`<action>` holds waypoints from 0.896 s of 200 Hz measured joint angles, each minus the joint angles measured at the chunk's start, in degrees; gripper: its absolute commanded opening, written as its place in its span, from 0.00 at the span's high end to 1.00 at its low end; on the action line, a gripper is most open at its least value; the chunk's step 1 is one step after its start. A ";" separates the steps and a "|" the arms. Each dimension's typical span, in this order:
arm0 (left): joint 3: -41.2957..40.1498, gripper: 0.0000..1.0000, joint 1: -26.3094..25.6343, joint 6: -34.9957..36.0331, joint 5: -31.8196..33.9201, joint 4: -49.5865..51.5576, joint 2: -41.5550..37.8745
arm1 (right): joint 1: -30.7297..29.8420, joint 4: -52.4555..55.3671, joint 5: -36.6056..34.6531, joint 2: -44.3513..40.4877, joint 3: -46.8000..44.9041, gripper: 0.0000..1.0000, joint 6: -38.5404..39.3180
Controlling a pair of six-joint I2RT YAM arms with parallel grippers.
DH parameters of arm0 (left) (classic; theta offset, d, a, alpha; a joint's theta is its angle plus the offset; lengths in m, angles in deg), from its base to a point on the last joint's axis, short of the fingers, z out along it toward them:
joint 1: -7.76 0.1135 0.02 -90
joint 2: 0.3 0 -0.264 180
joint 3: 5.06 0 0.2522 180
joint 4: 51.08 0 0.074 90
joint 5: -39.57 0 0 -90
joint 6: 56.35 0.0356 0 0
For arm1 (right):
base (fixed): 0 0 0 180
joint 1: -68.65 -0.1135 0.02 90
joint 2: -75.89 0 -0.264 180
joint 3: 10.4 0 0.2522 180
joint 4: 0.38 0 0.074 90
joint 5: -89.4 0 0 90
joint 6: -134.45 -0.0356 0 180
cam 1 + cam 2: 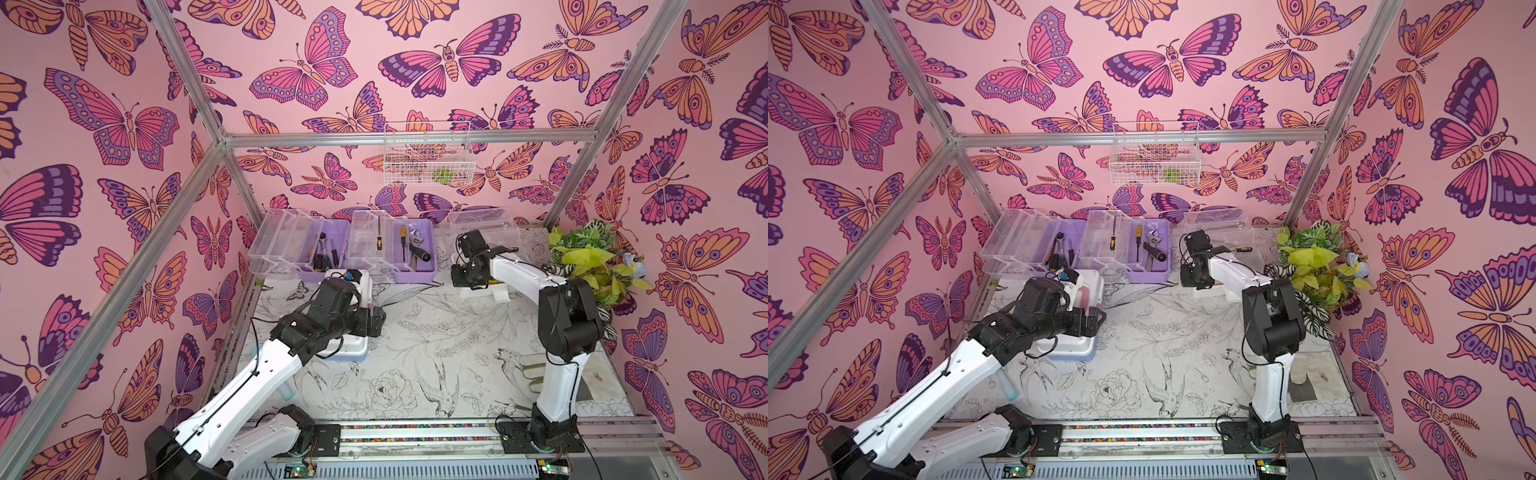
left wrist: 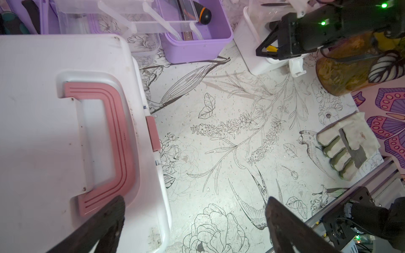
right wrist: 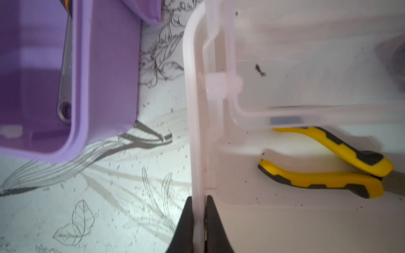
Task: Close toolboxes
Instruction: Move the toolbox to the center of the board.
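Note:
Two purple toolboxes (image 1: 328, 253) (image 1: 417, 253) stand open at the back, clear lids and trays raised, tools inside. The light blue toolbox (image 2: 65, 131) has its white lid down and its pink handle (image 2: 118, 140) lying flat. My left gripper (image 2: 195, 201) hovers open over its right edge, one finger over the lid and the other over the table. The white toolbox (image 3: 285, 219) is open, its clear lid (image 1: 484, 228) upright. My right gripper (image 3: 199, 210) is shut on the white toolbox's side wall (image 3: 198, 153).
Yellow-handled pliers (image 3: 324, 173) lie inside the white toolbox. A leafy plant (image 1: 594, 262) stands at the back right. A white glove (image 2: 346, 144) lies near the right edge. A white wire basket (image 1: 428, 158) hangs on the back wall.

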 measured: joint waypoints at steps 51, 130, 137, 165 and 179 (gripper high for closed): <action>0.81 0.01 -2.93 -0.37 0.70 -0.66 4.52 | -5.01 -1.44 -0.63 -13.33 -15.72 0.94 -4.37; 0.39 0.00 -4.09 -2.08 0.90 -4.61 4.96 | -18.29 2.73 -3.96 -27.50 -27.10 0.94 -12.24; 0.28 0.00 -4.09 -2.12 0.87 -4.81 5.09 | -19.06 3.08 -4.09 -28.68 -28.15 0.93 -12.83; 0.20 0.01 -4.09 -2.36 0.79 -6.69 7.26 | -20.79 5.55 -4.11 -32.20 -30.95 0.90 -14.03; 0.17 0.00 -4.09 -2.67 0.44 -7.74 8.92 | -21.00 6.47 -3.87 -33.79 -31.95 0.76 -14.08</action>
